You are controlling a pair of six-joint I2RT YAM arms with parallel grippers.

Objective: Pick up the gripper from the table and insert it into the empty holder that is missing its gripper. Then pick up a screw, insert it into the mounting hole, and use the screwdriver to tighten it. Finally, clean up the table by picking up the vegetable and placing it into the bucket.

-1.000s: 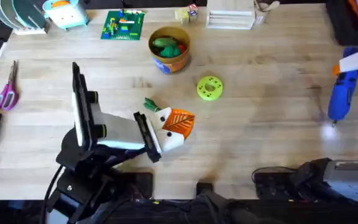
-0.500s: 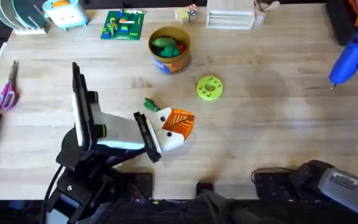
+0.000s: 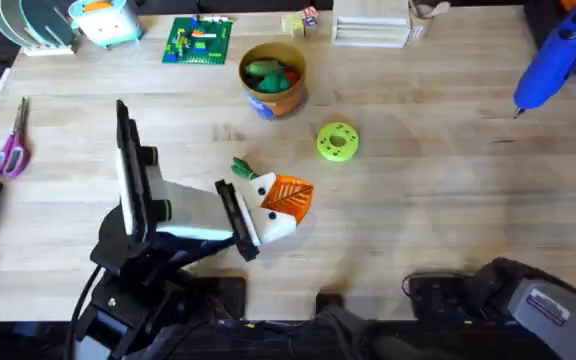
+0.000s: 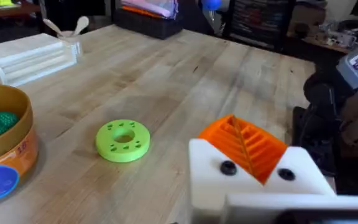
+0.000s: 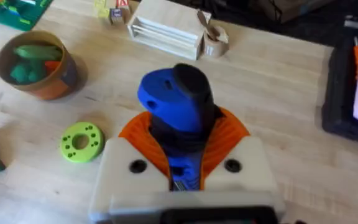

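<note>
My left gripper (image 3: 286, 198) rests low over the table's middle, shut, its orange ribbed pads (image 4: 247, 144) pressed together in the white holder blocks (image 4: 253, 180). Each block shows a small dark round spot (image 4: 227, 168); whether hole or screw head I cannot tell. High at the far right, my right gripper (image 5: 182, 163) is shut on the blue screwdriver (image 3: 550, 62), whose bit points down at the table. The dark-green vegetable (image 3: 241, 167) lies just left of the left gripper's fingers. Behind it stands the tan bucket (image 3: 298, 68) with green toys inside.
A lime-green disc with holes (image 3: 337, 141) lies between the bucket and the left gripper. Scissors (image 3: 10, 150) are at the left edge, a green brick plate (image 3: 198, 40) and a white rack (image 3: 371, 25) at the back, a black case (image 5: 353, 93) far right.
My right arm lifted the screwdriver off the table's right side and carried it up toward the far right corner. The left arm, vegetable and disc stayed put.
</note>
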